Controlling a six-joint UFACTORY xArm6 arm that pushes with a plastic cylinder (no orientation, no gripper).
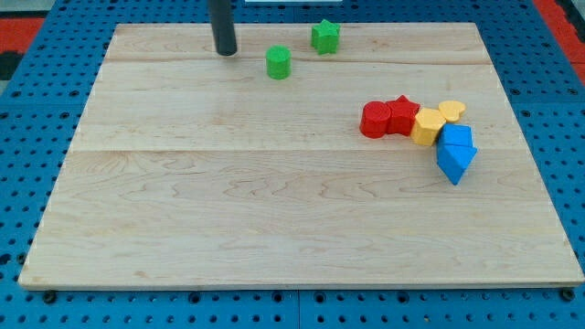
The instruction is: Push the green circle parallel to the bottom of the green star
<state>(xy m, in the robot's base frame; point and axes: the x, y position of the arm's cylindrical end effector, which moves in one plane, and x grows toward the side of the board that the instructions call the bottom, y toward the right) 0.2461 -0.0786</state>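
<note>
- My tip [225,52] sits on the desk [274,219] near the top edge, at 9 o'clock of the green circle [278,62], apart from it.
- No pincer on this rig, so no open or closed state to tell.
- Green circle: at 8 o'clock of the green star [325,36], near, not touching.
- Cluster at the view's right, touching in a chain: red circle [374,120], red star [400,113], yellow block [427,126], yellow heart [451,111], two blue blocks [455,151].
</note>
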